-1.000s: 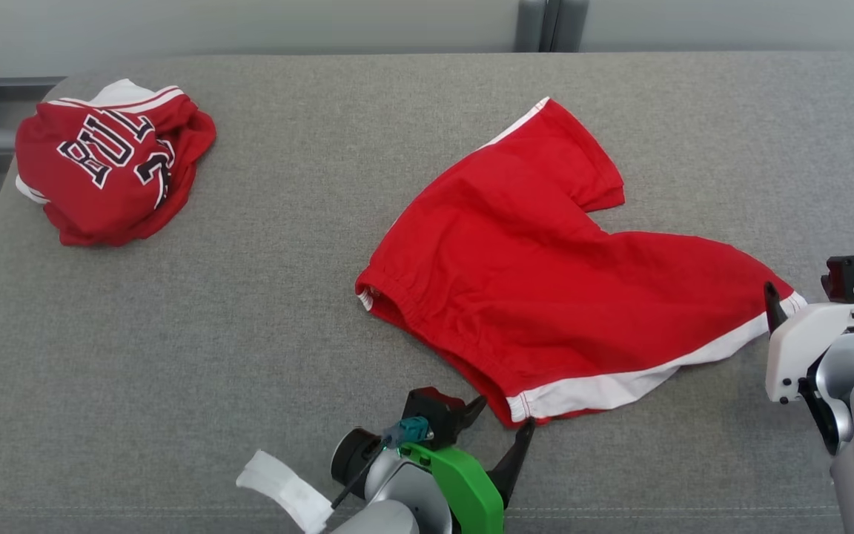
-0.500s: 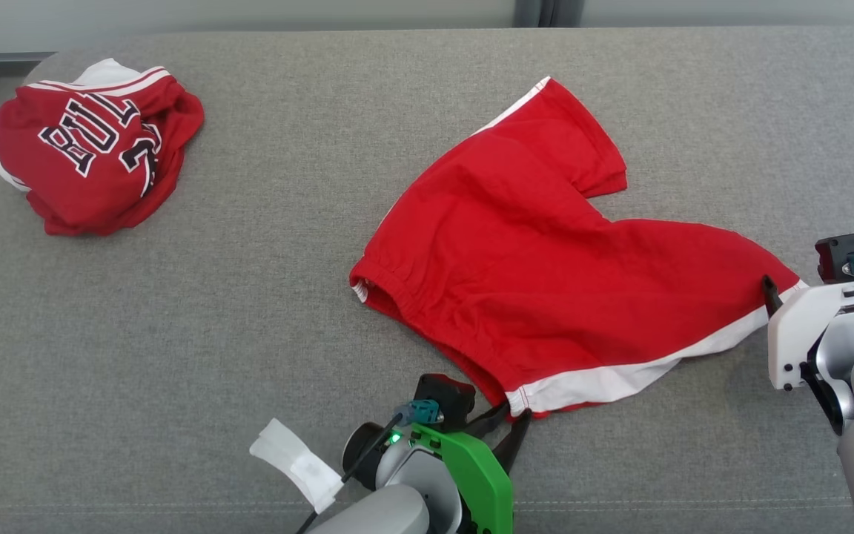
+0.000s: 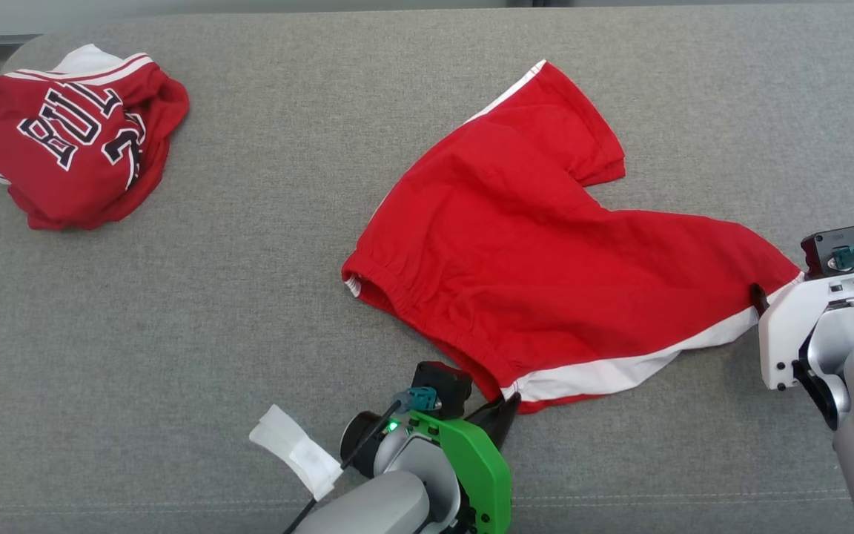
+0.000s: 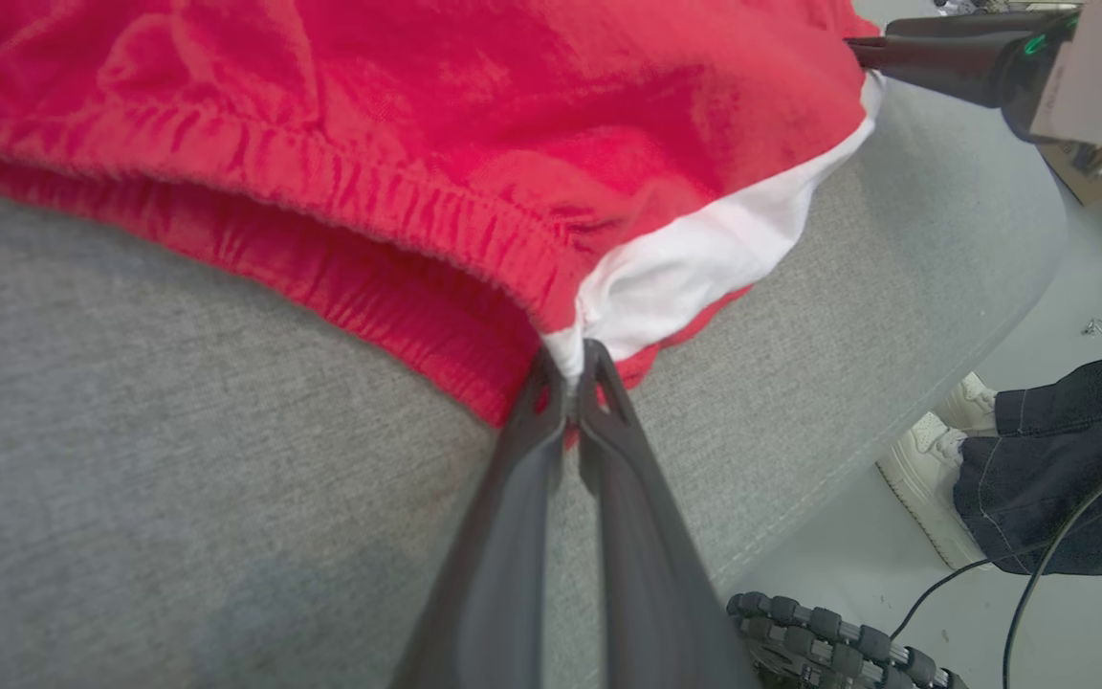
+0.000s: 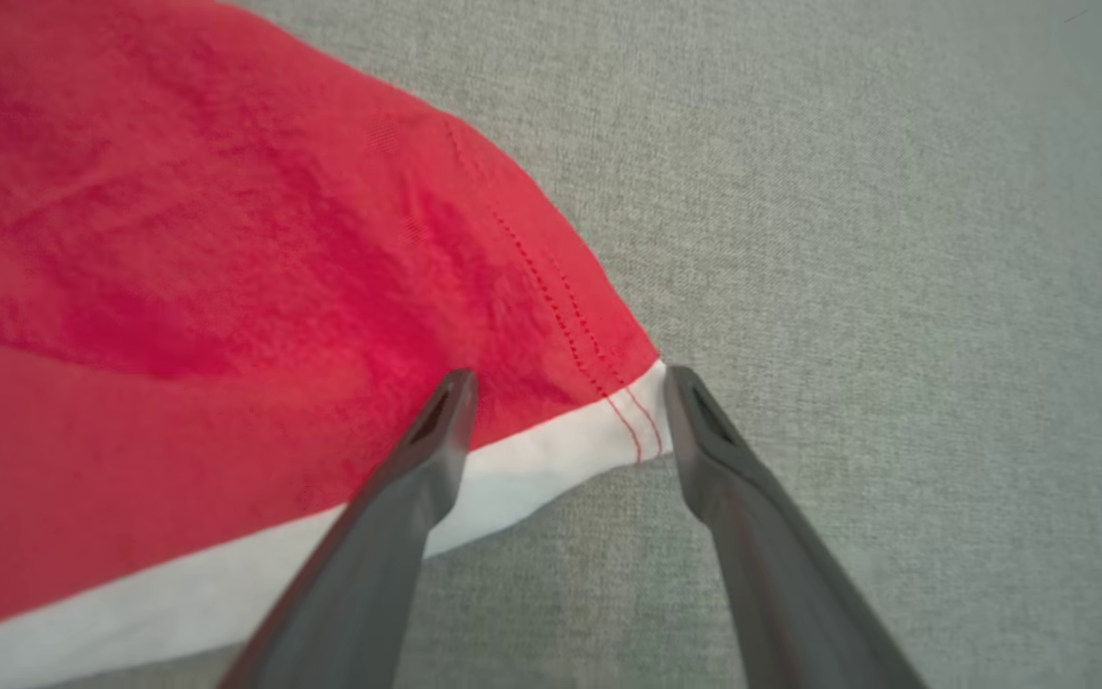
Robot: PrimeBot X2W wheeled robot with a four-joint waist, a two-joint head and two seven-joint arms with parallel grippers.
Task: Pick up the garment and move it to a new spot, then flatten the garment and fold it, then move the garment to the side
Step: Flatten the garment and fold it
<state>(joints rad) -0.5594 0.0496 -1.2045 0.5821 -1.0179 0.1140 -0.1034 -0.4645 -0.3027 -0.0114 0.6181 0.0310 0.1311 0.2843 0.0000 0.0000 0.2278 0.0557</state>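
A grey fabric-covered tabletop (image 3: 175,334) carries a pair of red shorts (image 3: 545,252) lying right of centre and toward the near edge, largely spread out but creased and unfolded. The task appears to be in its early part: a pick-up or a stretch to flatten seems to be under way, with folding and the move to the side not yet done.

The elastic waistband faces the robot's left and near side. One leg points to the far edge, the other to the right. The long axis follows the white side stripe along the near edge, from waistband corner to leg hem.

A crumpled red jersey (image 3: 71,156) with dark lettering sits well apart at the far left.

The left hand (image 4: 570,368) is pressed together, pinching the waistband corner where the white stripe ends. The right hand (image 5: 565,392) is spread, straddling the hem corner without gripping it.

A person's pale shoe (image 4: 934,459) stands on the floor beside the tabletop.
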